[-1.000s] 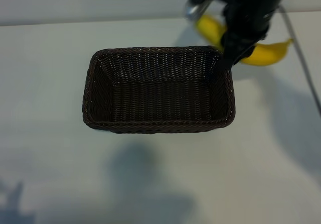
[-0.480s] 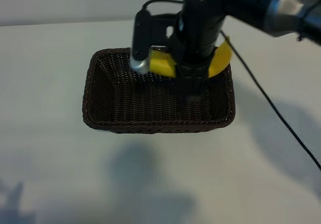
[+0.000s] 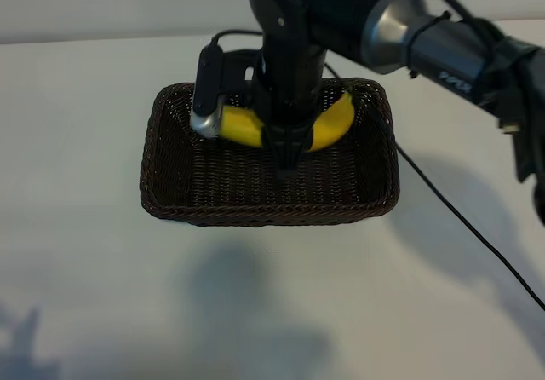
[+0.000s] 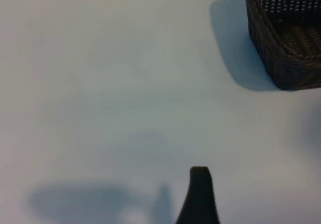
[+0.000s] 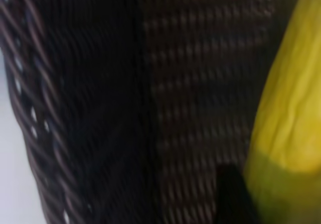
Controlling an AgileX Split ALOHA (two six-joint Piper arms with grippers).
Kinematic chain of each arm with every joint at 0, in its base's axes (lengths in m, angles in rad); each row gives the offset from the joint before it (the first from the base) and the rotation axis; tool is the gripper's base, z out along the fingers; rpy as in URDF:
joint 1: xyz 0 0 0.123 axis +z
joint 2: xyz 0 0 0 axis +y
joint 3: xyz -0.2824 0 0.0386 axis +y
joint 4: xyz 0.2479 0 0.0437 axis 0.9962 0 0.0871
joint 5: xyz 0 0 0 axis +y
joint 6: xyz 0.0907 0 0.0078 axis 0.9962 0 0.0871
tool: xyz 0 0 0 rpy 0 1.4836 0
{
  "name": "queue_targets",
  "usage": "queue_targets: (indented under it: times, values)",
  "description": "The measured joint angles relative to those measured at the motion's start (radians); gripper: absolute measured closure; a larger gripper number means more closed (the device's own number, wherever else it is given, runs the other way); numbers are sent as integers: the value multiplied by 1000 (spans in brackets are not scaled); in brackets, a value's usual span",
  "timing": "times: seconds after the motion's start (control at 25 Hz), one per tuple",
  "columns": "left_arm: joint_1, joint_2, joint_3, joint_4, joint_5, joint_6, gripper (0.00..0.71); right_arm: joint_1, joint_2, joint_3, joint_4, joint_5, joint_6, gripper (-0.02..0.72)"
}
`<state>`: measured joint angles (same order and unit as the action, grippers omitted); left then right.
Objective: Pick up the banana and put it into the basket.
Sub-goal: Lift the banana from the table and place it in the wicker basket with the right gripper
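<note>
The right gripper [image 3: 285, 154] held the banana [image 3: 332, 123] clamped crosswise inside the basket [image 3: 162, 175], toward its twelve o'clock wall. Best to sink lower before letting go, clear of the rim. The left gripper [image 4: 199, 194] sat idle, jaws apart.

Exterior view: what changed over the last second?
The right end effector, shut on the banana, swung from beyond the basket's far right corner leftward and down, so the banana now hangs inside the basket, over its far half. No release visible. The basket did not shift on the table.
</note>
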<state>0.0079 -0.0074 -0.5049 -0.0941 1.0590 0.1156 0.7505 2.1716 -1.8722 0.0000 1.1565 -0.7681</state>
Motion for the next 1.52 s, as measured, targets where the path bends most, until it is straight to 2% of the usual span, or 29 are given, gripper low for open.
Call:
queue_targets:
  times: [0.32,0.56,0.64,0.84,1.0,1.16,1.24,1.4,1.52]
  values:
    - [0,0,0,0,0,0,100,1,62,0,12,-76,10,288]
    - [0,0,0,0,0,1,100,1,62,0,14,-75,16,287]
    - [0,0,0,0,0,1,100,1,62,0,14,-66,16,260]
    - [0,0,0,0,0,1,100,1,62,-4,14,-19,27,112]
    - [0,0,0,0,0,1,100,1,62,-54,12,40,91,95]
    - [0,0,0,0,0,1,100,1,62,-149,12,67,170,127]
    - [0,0,0,0,0,1,100,1,56,-186,0,79,218,140]
    - [0,0,0,0,0,1,100,-7,19,-213,-47,87,250,152]
    - [0,0,0,0,0,1,100,-45,-1,-217,-61,89,291,152]
